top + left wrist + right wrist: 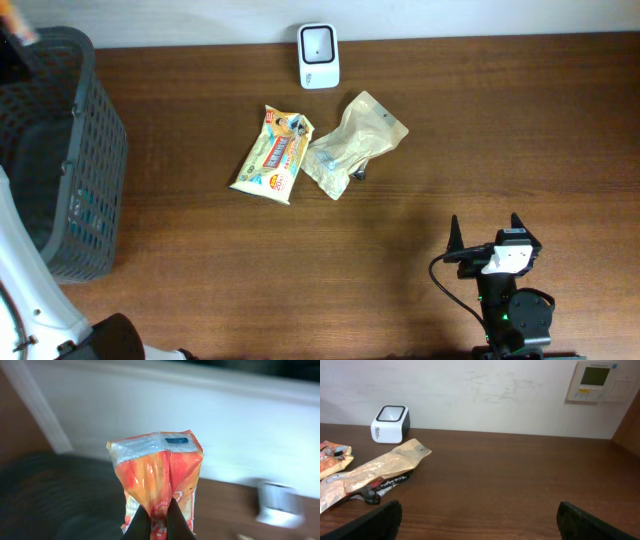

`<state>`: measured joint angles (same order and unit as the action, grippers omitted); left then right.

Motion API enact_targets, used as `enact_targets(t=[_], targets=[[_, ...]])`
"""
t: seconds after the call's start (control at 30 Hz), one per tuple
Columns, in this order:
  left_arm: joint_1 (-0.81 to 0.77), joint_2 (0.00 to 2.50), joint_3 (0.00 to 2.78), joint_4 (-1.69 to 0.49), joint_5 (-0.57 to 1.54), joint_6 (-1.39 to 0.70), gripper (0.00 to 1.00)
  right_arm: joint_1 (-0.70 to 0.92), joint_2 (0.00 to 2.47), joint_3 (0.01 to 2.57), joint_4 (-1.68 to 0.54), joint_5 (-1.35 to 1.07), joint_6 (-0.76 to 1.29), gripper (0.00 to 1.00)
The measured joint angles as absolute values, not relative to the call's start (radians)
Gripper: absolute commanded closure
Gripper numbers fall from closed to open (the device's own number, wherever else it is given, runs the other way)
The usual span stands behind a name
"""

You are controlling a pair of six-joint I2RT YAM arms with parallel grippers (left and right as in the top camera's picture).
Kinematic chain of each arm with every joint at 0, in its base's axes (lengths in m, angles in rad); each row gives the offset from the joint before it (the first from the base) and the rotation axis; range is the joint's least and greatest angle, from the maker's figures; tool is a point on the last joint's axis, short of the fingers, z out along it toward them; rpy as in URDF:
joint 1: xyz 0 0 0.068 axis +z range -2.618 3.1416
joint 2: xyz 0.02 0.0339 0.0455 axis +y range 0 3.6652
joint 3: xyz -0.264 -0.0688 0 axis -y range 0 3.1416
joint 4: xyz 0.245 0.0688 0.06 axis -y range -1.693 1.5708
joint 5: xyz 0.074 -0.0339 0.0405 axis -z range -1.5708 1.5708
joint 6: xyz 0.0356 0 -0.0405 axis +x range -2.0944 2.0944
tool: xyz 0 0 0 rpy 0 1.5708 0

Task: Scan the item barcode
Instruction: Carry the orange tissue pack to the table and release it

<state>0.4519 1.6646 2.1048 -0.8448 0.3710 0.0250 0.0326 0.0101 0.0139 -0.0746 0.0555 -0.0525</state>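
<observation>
Left end effector [159, 510] is clenched on an orange snack bag [157, 467] — right end effector [486, 232] stands released above the worktop [400, 290].

Orange packet [159, 477]: white lettering at lower centre was partly hidden and unreadable.
Snack bag [272, 152]: front print, left of centre, was too small to read.
Black strap [390, 484]: white print, lower left, was illegible.
Scanner [385, 429]: side marking was illegible.
Wall panel [597, 381]: upper right, nothing legible.
</observation>
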Motion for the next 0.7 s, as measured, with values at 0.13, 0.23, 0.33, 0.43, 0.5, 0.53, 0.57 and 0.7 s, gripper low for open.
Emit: enact_targets(t=[0.13, 0.23, 0.33, 0.43, 0.5, 0.53, 0.57, 0.7], targets=[[0.362, 1.665, 2.105, -0.879, 0.68, 0.001, 1.0, 0.033, 0.01, 0.014, -0.075, 0.056, -0.052, 0.01], [0.261, 1.671, 2.105, -0.936, 0.753, -0.004, 1.0, 0.033, 0.01, 0.014, -0.075, 0.055, -0.052, 0.02], [0.143, 1.697, 2.105, -0.995, 0.759, -0.006, 1.0, 0.033, 0.01, 0.014, -0.075, 0.056, -0.052, 0.02], [0.037, 1.737, 2.105, -1.037, 0.715, -0.009, 1.0, 0.033, 0.01, 0.014, -0.075, 0.056, -0.052, 0.02], [-0.05, 1.782, 2.105, -1.063, 0.636, -0.009, 1.0, 0.033, 0.01, 0.014, -0.075, 0.055, -0.053, 0.02], [-0.084, 1.806, 2.105, -1.074, 0.598, -0.009, 1.0, 0.033, 0.01, 0.014, -0.075, 0.055, -0.052, 0.02], [-0.119, 1.831, 2.105, -1.089, 0.558, -0.009, 1.0, 0.033, 0.01, 0.014, -0.075, 0.056, -0.052, 0.01], [-0.236, 1.962, 2.105, -1.133, 0.437, -0.009, 1.0, 0.033, 0.01, 0.014, -0.075, 0.056, -0.052, 0.02]])
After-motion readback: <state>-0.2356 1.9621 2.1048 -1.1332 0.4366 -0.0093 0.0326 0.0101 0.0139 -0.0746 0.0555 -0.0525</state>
